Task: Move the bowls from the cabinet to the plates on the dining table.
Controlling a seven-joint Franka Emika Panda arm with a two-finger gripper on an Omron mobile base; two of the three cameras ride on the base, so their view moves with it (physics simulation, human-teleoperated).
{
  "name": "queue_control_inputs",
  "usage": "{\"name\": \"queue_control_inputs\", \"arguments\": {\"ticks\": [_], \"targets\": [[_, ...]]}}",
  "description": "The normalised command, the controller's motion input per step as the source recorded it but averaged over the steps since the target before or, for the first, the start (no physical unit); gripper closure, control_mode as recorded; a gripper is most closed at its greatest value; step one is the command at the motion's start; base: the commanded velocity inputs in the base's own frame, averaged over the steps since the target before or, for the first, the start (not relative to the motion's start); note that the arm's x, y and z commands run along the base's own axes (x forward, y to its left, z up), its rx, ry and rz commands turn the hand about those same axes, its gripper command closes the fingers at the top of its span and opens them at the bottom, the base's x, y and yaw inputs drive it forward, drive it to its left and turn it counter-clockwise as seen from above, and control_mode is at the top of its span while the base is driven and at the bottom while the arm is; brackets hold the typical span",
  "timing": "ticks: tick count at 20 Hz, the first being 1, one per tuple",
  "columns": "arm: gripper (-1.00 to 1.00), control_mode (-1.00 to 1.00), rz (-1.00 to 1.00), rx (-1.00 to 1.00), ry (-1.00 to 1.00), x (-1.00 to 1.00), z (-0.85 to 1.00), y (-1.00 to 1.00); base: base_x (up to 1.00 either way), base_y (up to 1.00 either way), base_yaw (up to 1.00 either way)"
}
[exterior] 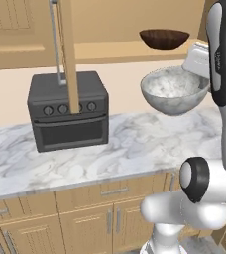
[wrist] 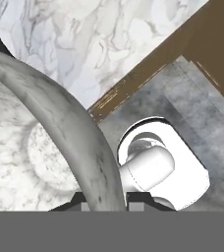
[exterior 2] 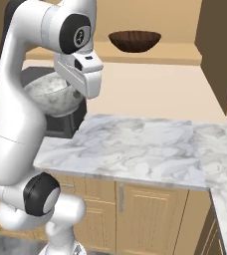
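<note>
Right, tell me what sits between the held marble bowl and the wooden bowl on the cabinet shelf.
Nothing. In the left base view the marble bowl, held by the gripper, hangs below the wooden bowl; between them show just the shelf edge and bare wall.

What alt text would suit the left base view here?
The gripper, shut on the rim of the marbled stone bowl, holds it in the air above the marble counter. A dark wooden bowl sits on the cabinet shelf behind; a black oven stands left.

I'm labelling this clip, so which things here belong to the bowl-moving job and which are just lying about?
Job:
marble bowl, rim clamped in the pincer
wooden bowl on the cabinet shelf

Lying about:
black oven
marble counter
drawer cabinets
</note>
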Motion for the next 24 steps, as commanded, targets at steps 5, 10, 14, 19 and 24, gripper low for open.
{"name": "queue_control_inputs", "arguments": {"ticks": [5,10,14,19,24], "targets": [[1.00,1.00,0.00,0.00,0.00,0.00,0.00,0.00,-0.62,-0.01,-0.02],[1.00,1.00,0.00,0.00,0.00,0.00,0.00,0.00,-0.62,-0.04,0.00],[1.00,1.00,0.00,0.00,0.00,0.00,0.00,0.00,-0.62,-0.05,0.00],[1.00,1.00,0.00,0.00,0.00,0.00,0.00,0.00,-0.62,-0.04,0.00],[1.00,1.00,0.00,0.00,0.00,0.00,0.00,0.00,-0.62,-0.05,0.00]]}}
